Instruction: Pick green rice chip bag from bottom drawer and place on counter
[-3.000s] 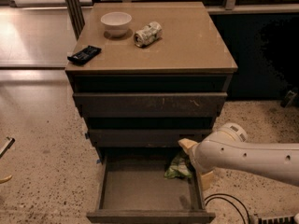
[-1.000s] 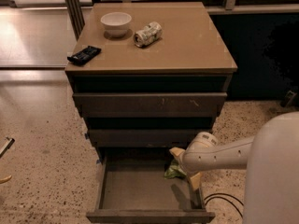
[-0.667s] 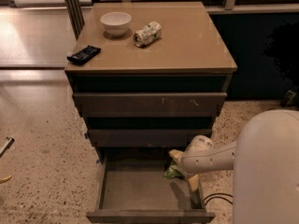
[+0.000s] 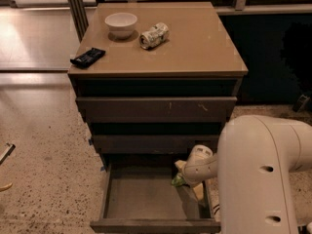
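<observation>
The gripper (image 4: 188, 177) reaches into the open bottom drawer (image 4: 146, 201) at its far right side, right against the green rice chip bag (image 4: 177, 181). It is spread, not pinching the bag. On the counter (image 4: 195, 48) sit a white bowl (image 4: 121, 23), a crushed can (image 4: 154, 35) and a black packet (image 4: 87, 57).
</observation>
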